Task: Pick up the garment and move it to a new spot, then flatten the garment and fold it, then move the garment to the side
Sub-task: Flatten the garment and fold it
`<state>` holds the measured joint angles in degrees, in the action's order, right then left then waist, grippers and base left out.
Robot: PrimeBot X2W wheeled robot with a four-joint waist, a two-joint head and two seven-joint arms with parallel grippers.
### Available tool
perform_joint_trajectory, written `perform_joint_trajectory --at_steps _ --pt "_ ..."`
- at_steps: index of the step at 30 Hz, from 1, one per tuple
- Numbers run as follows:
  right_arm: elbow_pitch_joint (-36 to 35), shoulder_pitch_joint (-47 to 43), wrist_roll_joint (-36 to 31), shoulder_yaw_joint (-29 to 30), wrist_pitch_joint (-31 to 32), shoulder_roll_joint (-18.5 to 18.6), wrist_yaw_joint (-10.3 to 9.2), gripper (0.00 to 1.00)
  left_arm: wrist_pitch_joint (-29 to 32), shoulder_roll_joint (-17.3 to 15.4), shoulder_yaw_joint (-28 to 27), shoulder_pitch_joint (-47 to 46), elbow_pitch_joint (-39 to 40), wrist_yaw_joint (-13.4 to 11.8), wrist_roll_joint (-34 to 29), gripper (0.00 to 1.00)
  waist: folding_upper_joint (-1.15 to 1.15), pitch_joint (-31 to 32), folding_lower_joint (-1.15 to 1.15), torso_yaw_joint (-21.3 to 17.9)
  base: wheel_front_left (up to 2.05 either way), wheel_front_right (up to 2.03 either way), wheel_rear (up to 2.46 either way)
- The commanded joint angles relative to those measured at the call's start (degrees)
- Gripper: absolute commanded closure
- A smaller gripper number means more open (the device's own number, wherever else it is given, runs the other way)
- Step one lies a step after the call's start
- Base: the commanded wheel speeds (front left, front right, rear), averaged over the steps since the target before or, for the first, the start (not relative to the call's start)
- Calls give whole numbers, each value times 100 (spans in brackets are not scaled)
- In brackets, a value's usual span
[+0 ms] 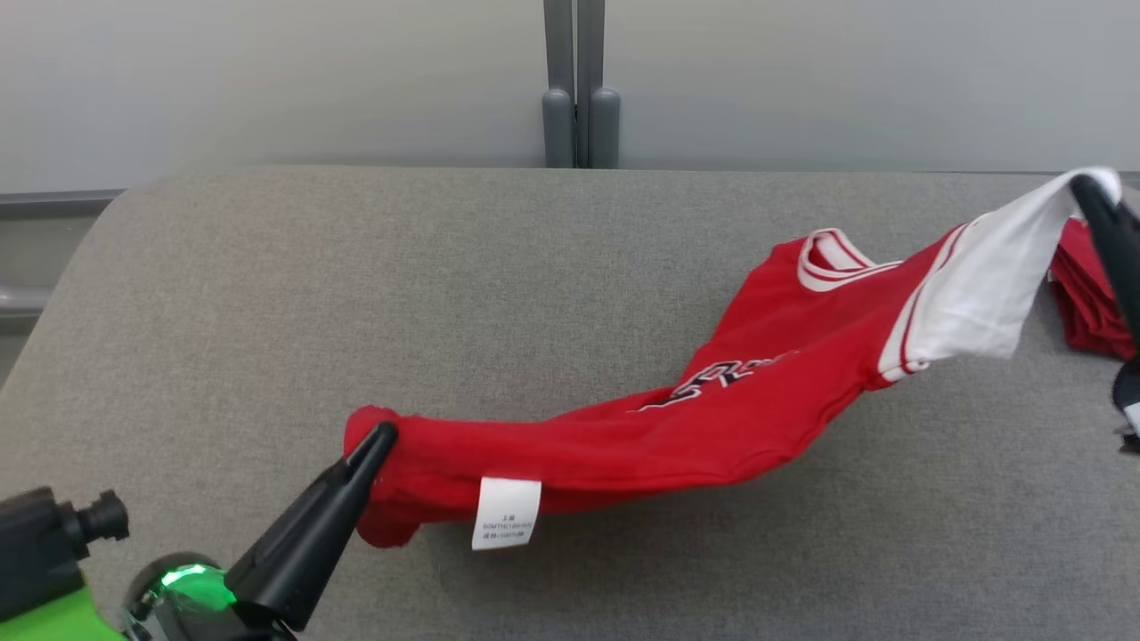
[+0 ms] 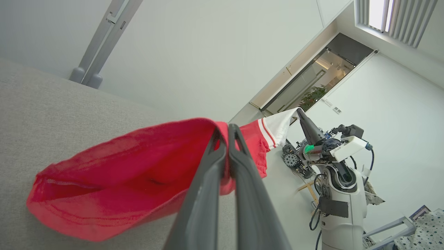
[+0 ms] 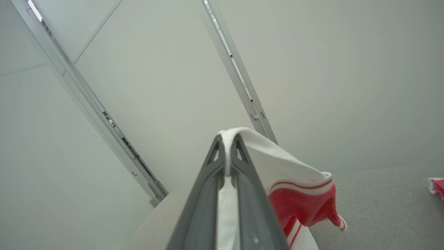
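Observation:
The garment is a red shirt with white sleeves, a striped collar and a white care label. It hangs stretched between my two grippers above the grey padded table, sagging in the middle. My left gripper is shut on its red hem at the lower left; the left wrist view shows the garment pinched between those fingers. My right gripper is shut on the white sleeve at the far right, held higher. In the right wrist view the white sleeve drapes over its fingertips.
Another red piece of cloth lies at the table's right edge, behind my right gripper. A grey post stands against the pale wall beyond the table's far edge. The table's left and middle lie bare.

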<state>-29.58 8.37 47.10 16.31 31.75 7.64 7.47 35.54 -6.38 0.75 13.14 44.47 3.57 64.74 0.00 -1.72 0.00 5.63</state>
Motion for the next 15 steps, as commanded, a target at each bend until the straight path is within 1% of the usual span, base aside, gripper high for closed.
perform_joint_trajectory --at_steps 1,4,5,8,9,12,13,15 --pt "-213 251 132 144 161 21 2 100 112 -114 -34 -290 179 -89 79 100 0 -162 0 -54 0 0 0" --pt "-434 826 179 498 573 129 2 100 400 -266 -109 -936 376 -339 216 100 0 -473 0 -76 0 0 0" --pt "-413 1121 145 597 749 157 2 100 505 -328 -160 -1285 353 -472 274 100 0 -665 0 -80 0 0 0" --pt "-140 2018 -182 716 1134 288 3 100 819 -589 -262 -2429 -94 -747 324 100 0 -1243 0 -46 0 0 0" --pt "31 2427 -365 702 1259 309 2 100 936 -730 -292 -2925 -358 -833 250 100 0 -1501 0 -38 0 0 0" --pt "617 3601 -1153 536 1375 451 2 100 1068 -994 -282 -4383 -1318 -992 -66 100 0 -2192 0 3 0 0 0" --pt "903 4058 -1449 448 1389 413 2 100 1052 -1054 -227 -4943 -1730 -1039 -196 100 0 -2469 0 14 0 0 0" --pt "1466 4968 -2068 187 1365 451 2 100 960 -1132 -122 -5989 -2615 -1128 -523 100 0 -2940 0 9 0 0 0"
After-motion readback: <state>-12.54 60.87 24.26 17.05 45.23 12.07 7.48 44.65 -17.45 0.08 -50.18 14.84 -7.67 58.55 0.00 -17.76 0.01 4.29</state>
